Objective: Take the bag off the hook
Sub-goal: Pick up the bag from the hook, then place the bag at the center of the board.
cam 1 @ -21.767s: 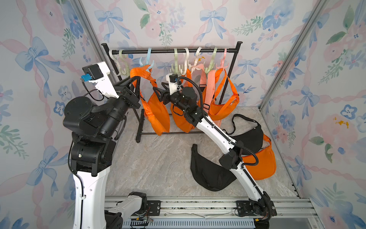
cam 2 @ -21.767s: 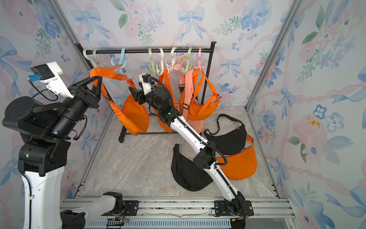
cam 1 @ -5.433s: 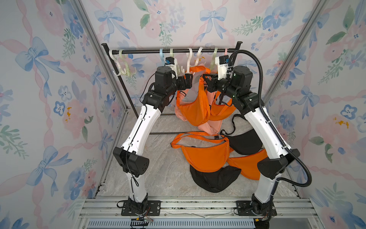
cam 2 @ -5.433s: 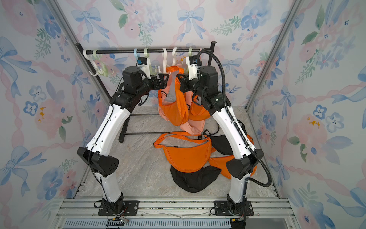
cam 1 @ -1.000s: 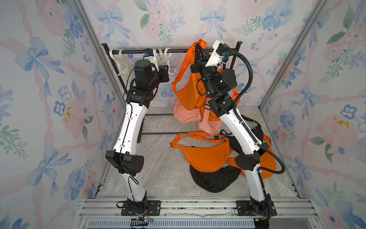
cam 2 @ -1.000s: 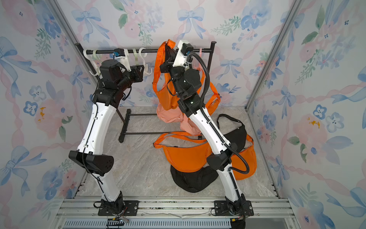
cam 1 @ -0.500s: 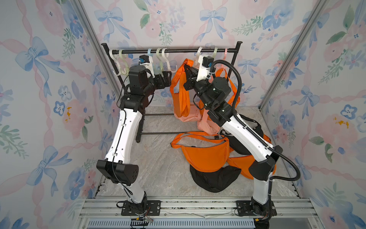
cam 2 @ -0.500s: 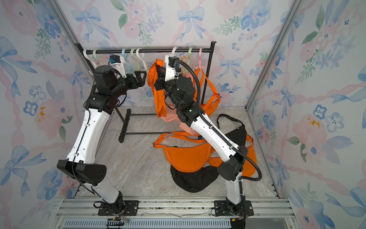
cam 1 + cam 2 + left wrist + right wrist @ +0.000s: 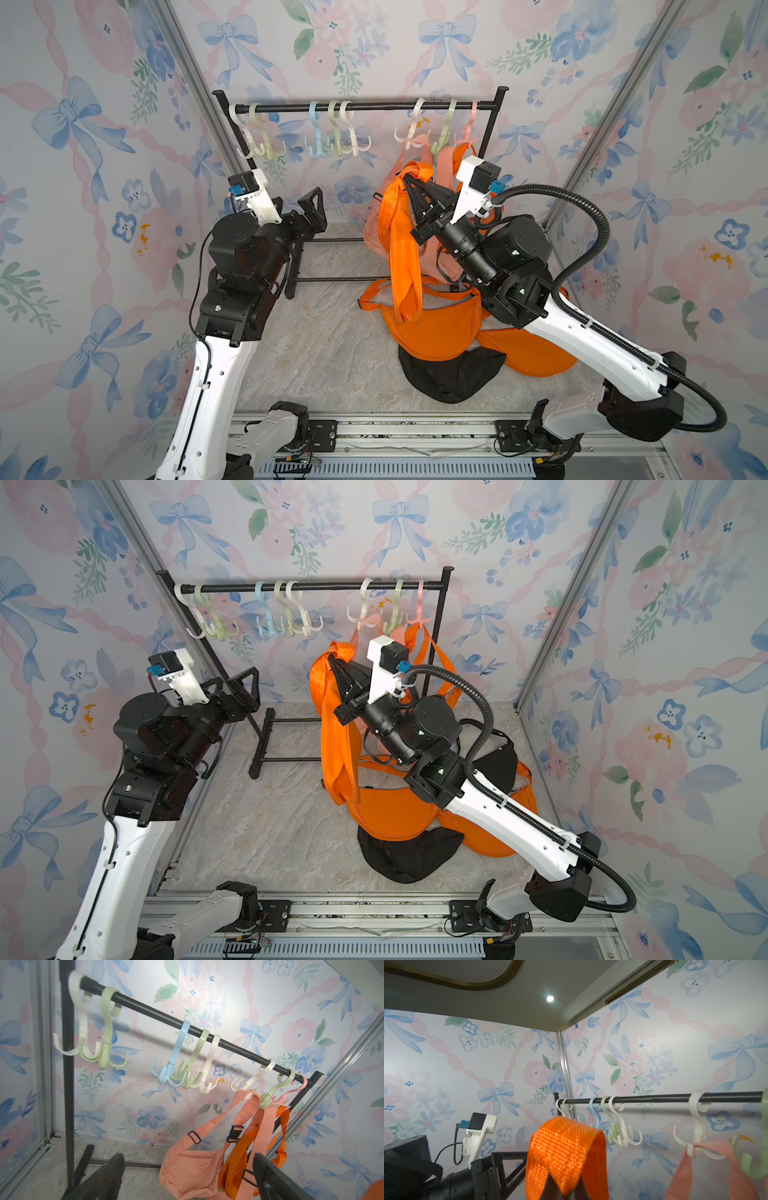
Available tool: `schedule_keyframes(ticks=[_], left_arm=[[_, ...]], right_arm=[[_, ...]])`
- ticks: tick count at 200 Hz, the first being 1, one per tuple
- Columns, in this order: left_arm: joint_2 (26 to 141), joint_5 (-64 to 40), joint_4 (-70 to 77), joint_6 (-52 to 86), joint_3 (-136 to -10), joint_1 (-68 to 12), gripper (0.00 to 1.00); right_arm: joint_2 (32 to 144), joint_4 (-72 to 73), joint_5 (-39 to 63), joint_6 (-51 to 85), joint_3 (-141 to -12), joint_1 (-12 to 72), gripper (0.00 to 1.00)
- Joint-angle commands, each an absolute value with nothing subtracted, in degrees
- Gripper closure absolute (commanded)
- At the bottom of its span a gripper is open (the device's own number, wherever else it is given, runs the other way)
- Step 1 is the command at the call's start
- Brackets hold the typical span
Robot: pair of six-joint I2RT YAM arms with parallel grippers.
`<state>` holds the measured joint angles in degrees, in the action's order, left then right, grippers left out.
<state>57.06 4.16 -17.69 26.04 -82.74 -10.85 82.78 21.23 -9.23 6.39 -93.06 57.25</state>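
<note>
My right gripper (image 9: pixel 410 179) is shut on the strap (image 9: pixel 564 1142) of an orange bag (image 9: pixel 402 257). The bag hangs from the jaws below and in front of the black rail (image 9: pixel 365 107), and its strap touches no hook. In both top views it hangs in the air above the pile on the floor (image 9: pixel 337 746). My left gripper (image 9: pixel 307 214) is open and empty, left of the bag and beside the rack's left post; in the left wrist view its gripper (image 9: pixel 188 1159) faces the rail. Several plastic hooks hang on the rail, among them a white hook (image 9: pixel 411 133).
A salmon bag (image 9: pixel 191 1165) hangs from the white hook (image 9: pixel 249 1084) and a green hook (image 9: pixel 268 1097). Another orange bag (image 9: pixel 236 1159) hangs behind it near the pink hook (image 9: pixel 291 1093). Orange bags (image 9: pixel 436 332) and a black bag (image 9: pixel 449 374) lie piled on the floor.
The right gripper shut on the orange bag's strap and moved higher. The left gripper opened and drew back and lower.
</note>
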Motion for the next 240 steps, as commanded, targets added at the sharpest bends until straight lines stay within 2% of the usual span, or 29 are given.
schedule_keyframes(ticks=[1, 36, 76, 134, 164, 199, 215, 240], left_arm=[[54.2, 10.5, -16.5, 26.7, -78.2, -11.1, 0.02], [50.5, 14.8, -16.5, 26.3, -75.0, -11.0, 0.02], [49.0, 18.2, -16.5, 25.6, -72.3, -10.9, 0.02], [50.4, 18.4, -16.4, 24.8, -70.0, -10.6, 0.02], [51.3, 17.1, -16.4, 25.6, -68.6, -10.5, 0.02], [52.1, 16.7, -16.5, 25.4, -67.0, -10.4, 0.02], [52.7, 15.9, -16.7, 25.4, -66.3, -10.4, 0.02], [54.0, 14.4, -16.7, 25.8, -64.9, -10.3, 0.02]], right_arm=[[84.6, 21.7, -7.6, 9.7, -90.8, 60.0, 1.0], [88.7, 21.9, -4.4, 13.6, -89.8, 63.5, 1.0], [92.2, 23.0, -4.4, 20.0, -87.7, 63.3, 1.0], [97.6, 18.2, -5.4, 38.6, -74.8, 48.7, 1.0], [103.6, 14.3, -2.3, 40.4, -73.7, 44.0, 1.0], [107.1, 10.3, -0.7, 37.4, -75.6, 43.1, 1.0], [106.9, 9.1, -1.6, 36.2, -76.2, 43.0, 0.94], [106.3, 6.3, -1.4, 32.1, -77.9, 43.5, 0.71]])
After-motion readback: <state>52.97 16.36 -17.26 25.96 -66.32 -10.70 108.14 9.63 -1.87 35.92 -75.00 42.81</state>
